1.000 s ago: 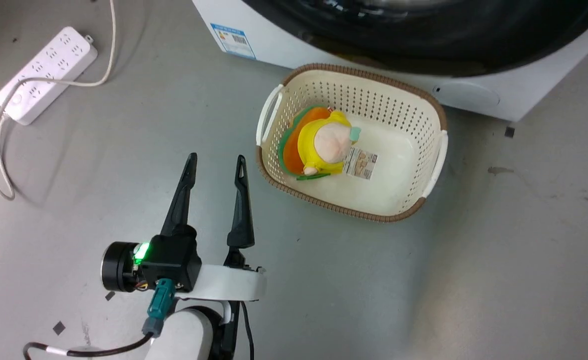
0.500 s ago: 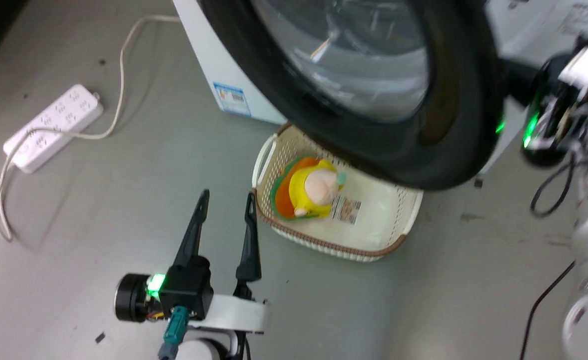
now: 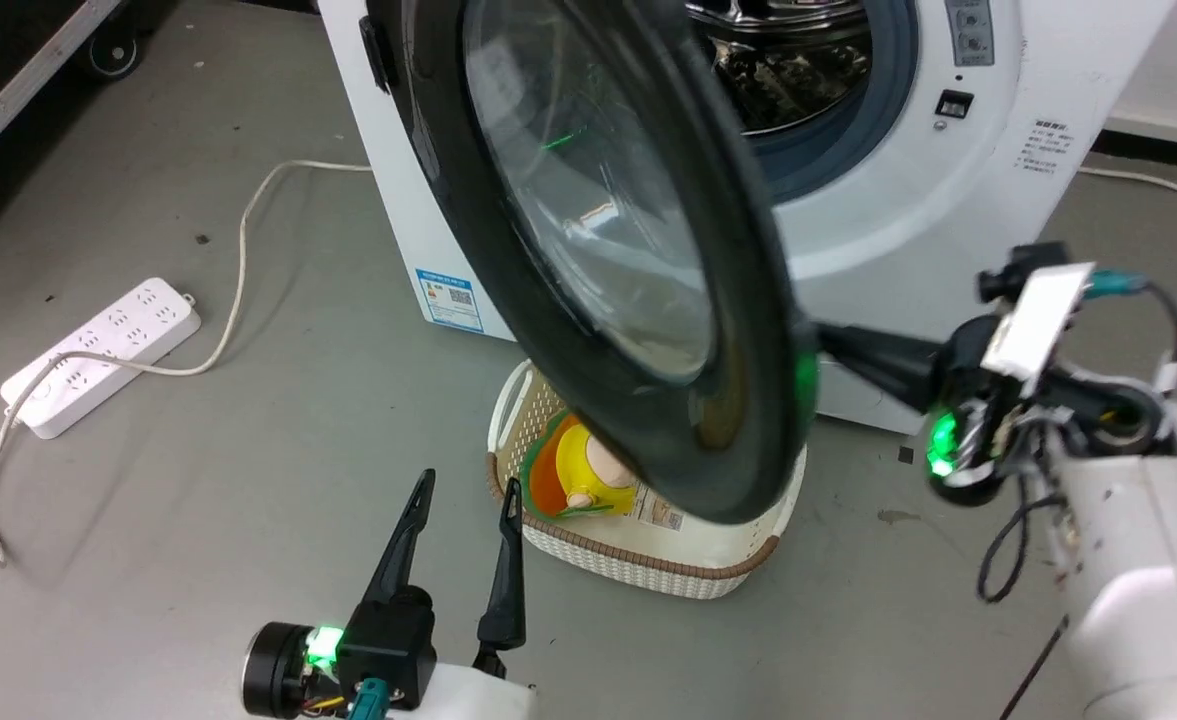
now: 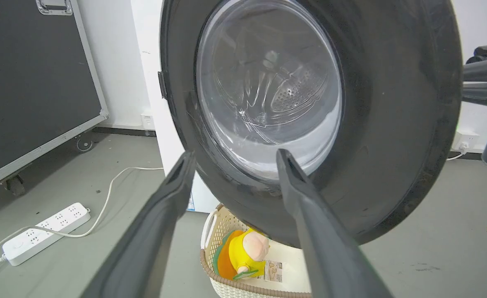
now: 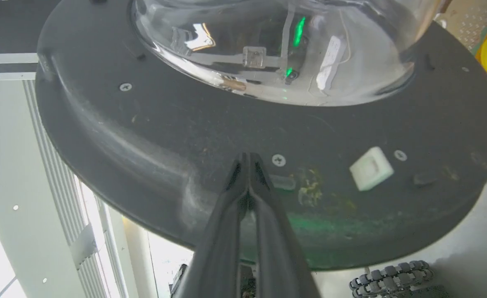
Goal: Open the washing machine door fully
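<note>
Washing machine door [image 3: 598, 250]: pushed out further by tight-closed right pincer [image 3: 822, 336], left pincer [image 3: 470, 482] wide and empty, not fully open yet.

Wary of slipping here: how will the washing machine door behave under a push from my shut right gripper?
Probably rigid: the washing machine door is a thick black ring around domed glass, so it should swing whole, not flex. The shut right gripper appears to press smooth plastic on its inner face, so it may skid.
</note>
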`<state>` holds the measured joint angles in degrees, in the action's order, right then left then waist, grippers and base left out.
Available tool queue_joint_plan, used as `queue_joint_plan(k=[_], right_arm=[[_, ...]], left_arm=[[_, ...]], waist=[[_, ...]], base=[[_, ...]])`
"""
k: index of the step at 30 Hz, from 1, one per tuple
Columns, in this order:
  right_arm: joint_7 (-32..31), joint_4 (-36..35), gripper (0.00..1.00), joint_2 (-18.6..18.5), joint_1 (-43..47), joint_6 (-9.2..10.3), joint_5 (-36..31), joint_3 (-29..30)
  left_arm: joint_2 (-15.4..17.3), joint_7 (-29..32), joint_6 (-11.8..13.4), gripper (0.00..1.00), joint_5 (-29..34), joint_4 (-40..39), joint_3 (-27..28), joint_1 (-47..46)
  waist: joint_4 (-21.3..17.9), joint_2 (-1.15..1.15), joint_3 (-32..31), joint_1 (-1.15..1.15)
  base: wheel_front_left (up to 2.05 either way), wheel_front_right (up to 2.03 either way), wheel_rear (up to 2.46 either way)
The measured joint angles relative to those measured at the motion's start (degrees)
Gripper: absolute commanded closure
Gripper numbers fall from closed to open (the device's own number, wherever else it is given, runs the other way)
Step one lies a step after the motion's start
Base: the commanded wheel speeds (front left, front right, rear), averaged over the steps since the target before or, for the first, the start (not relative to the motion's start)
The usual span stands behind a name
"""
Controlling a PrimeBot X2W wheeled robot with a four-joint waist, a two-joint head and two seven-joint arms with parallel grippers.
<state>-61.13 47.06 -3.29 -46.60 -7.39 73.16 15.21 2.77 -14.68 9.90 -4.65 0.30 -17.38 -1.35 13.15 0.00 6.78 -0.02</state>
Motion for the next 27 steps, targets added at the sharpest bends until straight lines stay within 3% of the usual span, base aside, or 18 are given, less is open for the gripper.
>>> queue_joint_plan(k=[1, 2, 5, 10, 14, 15, 16, 17, 18, 19, 20, 21, 22, 24, 25, 26, 27], right_arm=[[1.08, -1.44, 1.00, 0.00, 1.93, 0.00, 4.00, -4.92], [1.08, -1.44, 1.00, 0.00, 1.93, 0.00, 4.00, -4.92], [4.39, -5.46, 1.00, 0.03, 5.71, -0.01, 10.27, -14.33], [8.83, -9.45, 1.00, 0.11, 9.22, -0.01, 15.72, -22.88], [11.05, -11.04, 1.00, 0.16, 10.69, -0.01, 16.66, -25.93], [16.23, -12.60, 0.74, 0.22, 11.45, -0.01, 15.40, -26.06], [26.21, -19.47, 0.00, -3.21, 12.97, -0.01, 7.20, -25.42], [26.21, -19.47, 0.00, -3.21, 12.97, -0.01, 7.20, -25.42], [32.52, -24.95, 0.00, -5.49, 14.58, -0.01, 1.64, -25.92], [32.52, -24.95, 0.00, -5.49, 14.58, -0.01, 1.64, -25.92], [40.00, -30.86, 0.00, -8.11, 16.78, -0.01, -5.19, -27.53], [40.00, -30.86, 0.00, -8.11, 16.78, -0.01, -5.19, -27.53], [48.01, -35.51, 0.00, -10.68, 18.92, -0.03, -12.14, -29.38], [51.64, -37.08, 0.00, -12.13, 19.97, -0.03, -15.78, -30.65], [65.51, -38.85, 0.00, -16.63, 24.26, -0.04, -31.06, -33.51], [65.51, -38.85, 0.00, -16.63, 24.26, -0.04, -31.06, -33.51], [70.77, -38.55, 0.00, -17.17, 26.58, -0.04, -37.96, -32.86]], left_arm=[[0.00, 0.00, -0.08, 0.00, 0.00, 0.11, -0.07, 0.07], [0.00, 0.00, -0.08, 0.00, 0.00, 0.11, -0.07, 0.07], [0.00, 0.00, -0.22, 0.00, -0.08, 0.14, -0.12, 0.08], [0.00, 0.00, -0.49, 0.00, -0.11, 0.43, -0.26, 0.08], [0.00, 0.00, -0.49, 0.00, -0.65, 0.71, -0.19, 0.07], [0.00, 0.00, -0.51, 0.00, -0.79, 0.97, 0.77, 0.07], [0.01, 0.00, -0.99, 0.00, -1.75, 0.96, 2.31, 0.10], [0.01, 0.00, -0.99, 0.00, -1.75, 0.96, 2.31, 0.10], [-0.01, 0.00, -1.11, 0.00, -2.10, 0.94, 3.22, 0.19], [-0.01, 0.00, -1.11, 0.00, -2.10, 0.94, 3.22, 0.19], [0.02, 0.00, -1.57, 0.00, -2.16, 0.93, 4.08, 0.22], [0.02, 0.00, -1.57, 0.00, -2.16, 0.93, 4.08, 0.22], [0.00, 0.00, -2.02, 0.00, -2.15, 0.91, 5.02, 0.27], [0.02, 0.00, -2.23, 0.00, -2.16, 0.91, 5.41, 0.30], [0.00, 0.00, -3.53, 0.00, -2.19, 0.99, 6.72, 0.57], [0.00, 0.00, -3.53, 0.00, -2.19, 0.99, 6.72, 0.57], [0.01, 0.00, -3.69, 0.00, -2.19, 0.99, 7.21, 1.01]], waist=[[0.02, 0.00, -0.22, 0.00], [0.02, 0.00, -0.22, 0.00], [0.23, 0.00, -0.05, 0.01], [0.53, 0.00, 0.34, 0.02], [0.55, 0.00, 0.16, 0.02], [0.13, 0.00, -0.76, 0.02], [-1.08, 0.00, -2.44, 0.01], [-1.08, 0.00, -2.44, 0.01], [-1.77, 0.00, -3.16, 0.02], [-1.77, 0.00, -3.16, 0.02], [-2.58, 0.00, -3.81, 0.01], [-2.58, 0.00, -3.81, 0.01], [-3.49, 0.00, -4.40, 0.01], [-3.98, 0.00, -4.63, 0.01], [-5.86, 0.00, -5.54, 0.01], [-5.86, 0.00, -5.54, 0.01], [-6.62, 0.00, -5.99, 0.01]], base=[[0.00, 0.00, 0.00], [0.00, 0.00, 0.00], [0.00, 0.00, 0.00], [0.00, 0.00, 0.00], [0.00, 0.00, 0.00], [0.00, 0.00, 0.00], [0.00, 0.00, 0.00], [0.00, 0.00, 0.00], [0.00, 0.00, 0.00], [0.00, 0.00, 0.00], [0.00, 0.00, 0.00], [0.00, 0.00, 0.00], [0.00, 0.00, 0.00], [0.00, 0.00, 0.00], [0.00, 0.00, 0.00], [0.00, 0.00, 0.00], [0.00, 0.00, 0.00]])
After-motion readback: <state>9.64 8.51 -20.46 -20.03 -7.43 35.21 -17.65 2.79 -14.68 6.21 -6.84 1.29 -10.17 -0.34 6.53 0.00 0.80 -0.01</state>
